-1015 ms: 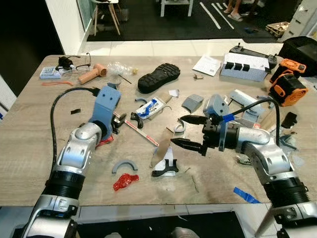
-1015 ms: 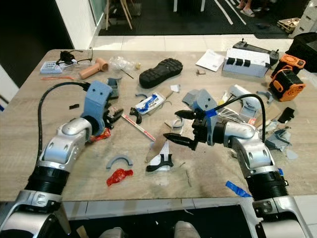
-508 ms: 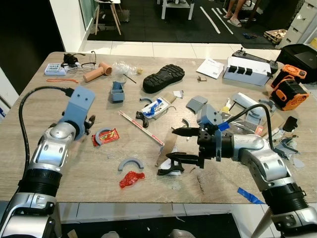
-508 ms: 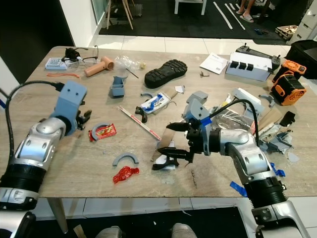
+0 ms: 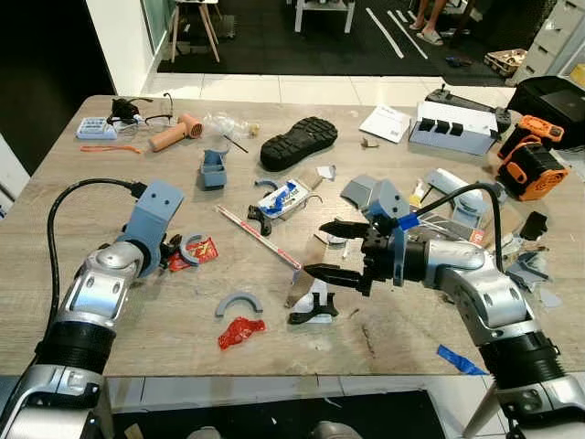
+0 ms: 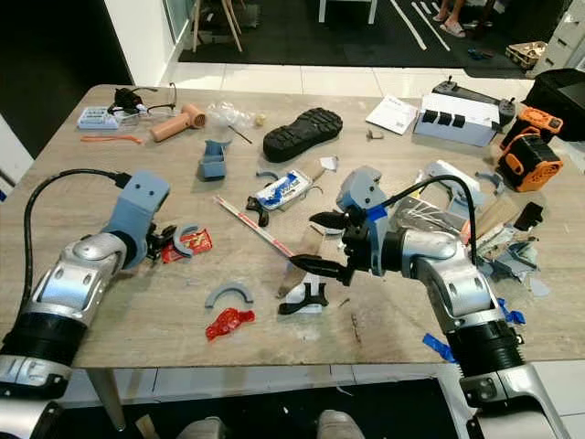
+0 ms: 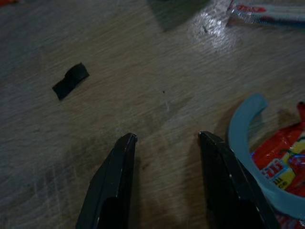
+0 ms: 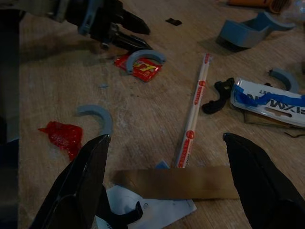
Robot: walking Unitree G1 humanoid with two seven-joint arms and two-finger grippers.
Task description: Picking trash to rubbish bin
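While the right gripper [image 5: 332, 249] was over the black clip half a second back, it now hangs above the brown cardboard strip [image 8: 176, 182], fingers spread wide, holding nothing; black clip on its white paper scrap [image 5: 311, 307] lies just below and toward the robot; long striped straw wrapper [image 5: 257, 236] runs diagonally beside the strip.

Left gripper [image 7: 164, 138] has shifted in toward the red snack wrapper [image 5: 201, 249]; fingers slightly apart, empty, tips low over the wood table [image 5: 137, 347]; right-hand finger sits just beside the blue half-ring [image 7: 248, 143] that lies on that wrapper; cannot tell if it touches; small black scrap [image 7: 70, 80] lies apart on bare wood.

Other trash unmoved: second blue half-ring [image 5: 239, 303] and crumpled red wrapper [image 5: 237, 332] near the front edge; blue-and-white packet [image 5: 283, 197] mid-table; black shoe sole [image 5: 297, 142] further back.
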